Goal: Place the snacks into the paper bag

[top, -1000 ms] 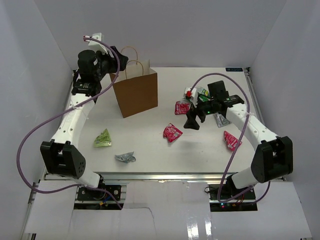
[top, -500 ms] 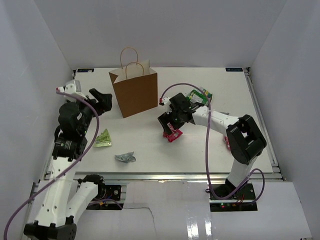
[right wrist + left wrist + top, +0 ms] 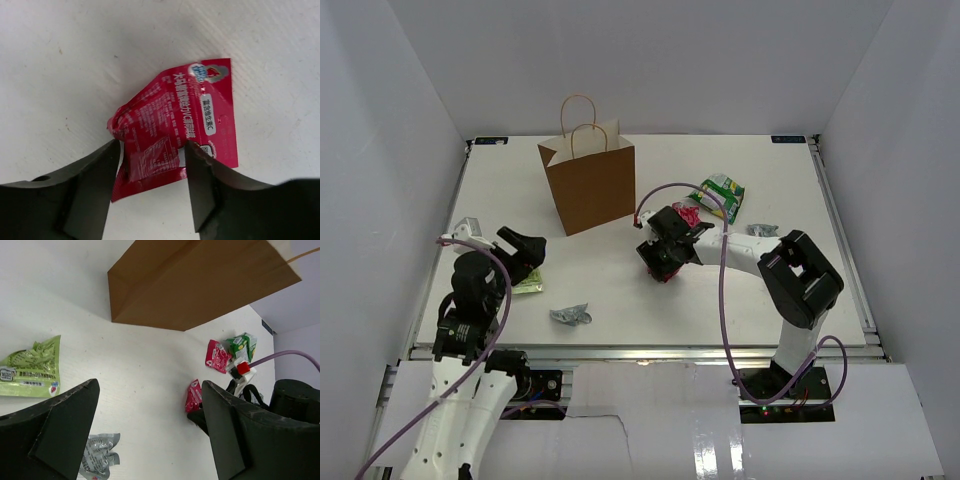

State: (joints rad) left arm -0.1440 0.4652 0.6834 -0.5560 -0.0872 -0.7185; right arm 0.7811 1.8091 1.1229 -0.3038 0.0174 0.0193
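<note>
The brown paper bag stands upright at the back left, and also shows in the left wrist view. My right gripper is down on the table with its jaws still closing around a red-pink packet. My left gripper is open and empty, held above the table next to the light green packet. A silver-grey packet lies near the front. The left wrist view shows the light green packet and the silver-grey packet below my left gripper.
At the back right lie the green-and-white packet, another red-pink packet and a second silver-grey packet. White walls enclose the table on three sides. The right arm stretches across the table's middle.
My left arm has swung from beside the bag down to the front left, near the light green packet. My right gripper moved from the right cluster to the middle red-pink packet and is now closing on it.
</note>
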